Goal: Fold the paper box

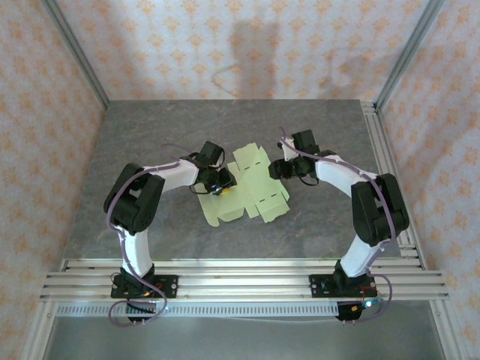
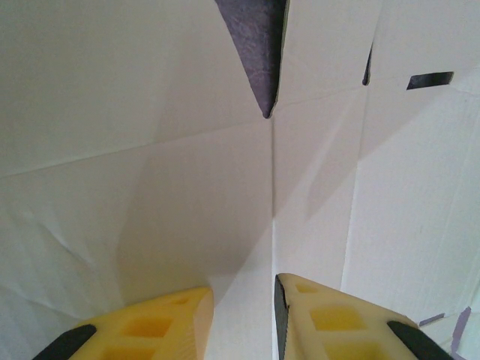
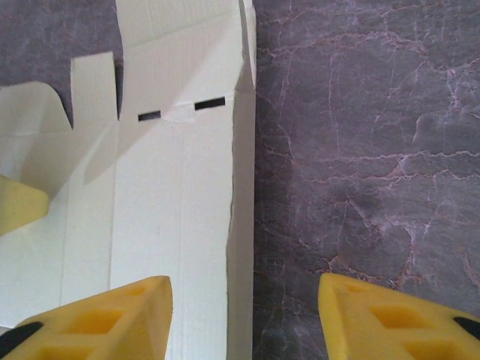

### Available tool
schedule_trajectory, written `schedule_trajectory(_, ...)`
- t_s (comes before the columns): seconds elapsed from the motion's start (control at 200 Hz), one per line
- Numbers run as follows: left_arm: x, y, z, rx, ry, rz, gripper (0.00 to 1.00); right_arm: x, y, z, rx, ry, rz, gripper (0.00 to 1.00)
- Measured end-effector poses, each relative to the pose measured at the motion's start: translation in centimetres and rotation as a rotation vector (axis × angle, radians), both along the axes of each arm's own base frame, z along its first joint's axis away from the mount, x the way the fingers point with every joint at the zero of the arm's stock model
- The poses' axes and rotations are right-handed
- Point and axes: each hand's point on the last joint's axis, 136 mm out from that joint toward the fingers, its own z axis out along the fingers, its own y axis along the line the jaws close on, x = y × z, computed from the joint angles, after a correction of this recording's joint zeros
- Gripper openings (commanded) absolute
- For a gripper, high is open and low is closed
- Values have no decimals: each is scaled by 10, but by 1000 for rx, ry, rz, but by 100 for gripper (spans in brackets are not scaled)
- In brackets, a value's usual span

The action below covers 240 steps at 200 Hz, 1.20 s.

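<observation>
1. Right fingers [image 3: 112,319]: about half open and closing, nothing gripped. The right gripper [image 3: 241,283] straddles the raised right edge of the paper box [image 1: 251,191], one finger over card and one over bare table [image 3: 360,150].
2. Left fingers [image 2: 150,330]: a narrow gap between them. The left gripper [image 2: 244,289] sits low over the box's left panels, right by a crease. I see no card clamped.
3. Box: mostly flat and unfolded at the middle of the table, between the two grippers, with flaps splayed out.
4. Step, my guess: stand up or fold over the right side wall.
   - Close on the wall low, near its score line.
   - Turn it inward along the crease rather than dragging it.
   - Left gripper should press the base flat, since thin card will likely slide or buckle.
5. Nearby on the card: two slots [image 3: 214,103] and a cut tab [image 3: 94,82]. Keep them unbent for locking later.
6. In the way: the grippers are near each other across a small box, so the inward fold risks a finger clash.
7. The rails [image 1: 240,274] at the near edge are well apart from the box.
</observation>
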Motion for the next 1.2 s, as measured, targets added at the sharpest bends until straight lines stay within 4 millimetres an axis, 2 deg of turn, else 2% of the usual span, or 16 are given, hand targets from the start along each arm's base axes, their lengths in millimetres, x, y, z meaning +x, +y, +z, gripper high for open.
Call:
schedule_trajectory(0.135,0,0,0,-1,1,2,31,-3,2,-3,-24,3,0,45)
schedule_trajectory(0.285,0,0,0,-1,1,3,31,-7,1,-12,-69,8,-32,34)
schedule_trajectory(0.591,0,0,0,-1,2,3,31,-21,-9,-31,-108,31,-92,26)
schedule_trajectory(1.031,0,0,1,1,5,1,31,-13,-3,-22,-61,-29,-97,22)
schedule_trajectory(1.201,0,0,1,2,4,0,31,-12,-3,-21,-59,-33,-96,17)
